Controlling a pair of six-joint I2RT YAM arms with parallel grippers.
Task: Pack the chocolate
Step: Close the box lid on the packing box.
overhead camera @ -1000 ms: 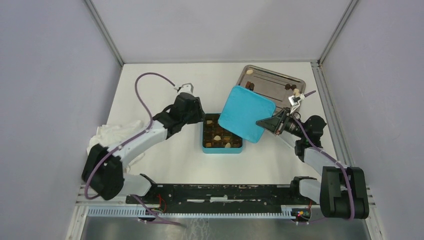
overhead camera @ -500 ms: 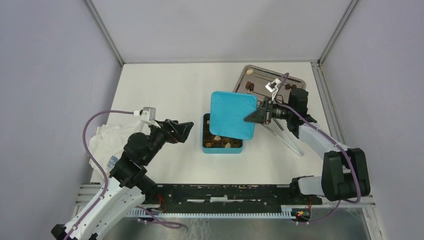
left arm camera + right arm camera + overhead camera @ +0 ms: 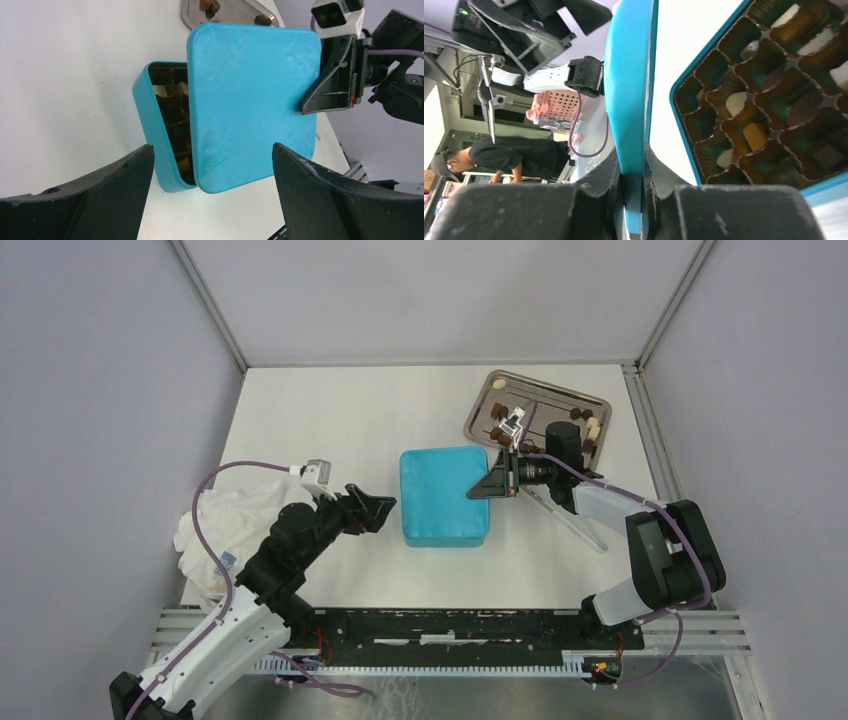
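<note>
Right fingers (image 3: pixel 589 200) clamp the teal lid (image 3: pixel 440 495), tilted just above the box (image 3: pixel 150 130) of chocolate (image 3: pixel 736 102); left fingers (image 3: pixel 100 200), spread apart, hover alongside.

A: Robotics lab, this one: a white table (image 3: pixel 330 420) boxed in by plain grey walls (image 3: pixel 100 440) on metal posts (image 3: pixel 205 305), robot arms (image 3: pixel 600 505) bolted to a black rail (image 3: pixel 450 625) at the bottom edge.
B: And at the left of the right wrist view, a man in a cap (image 3: pixel 499 159) stands beside more machines (image 3: pixel 544 80).
</note>
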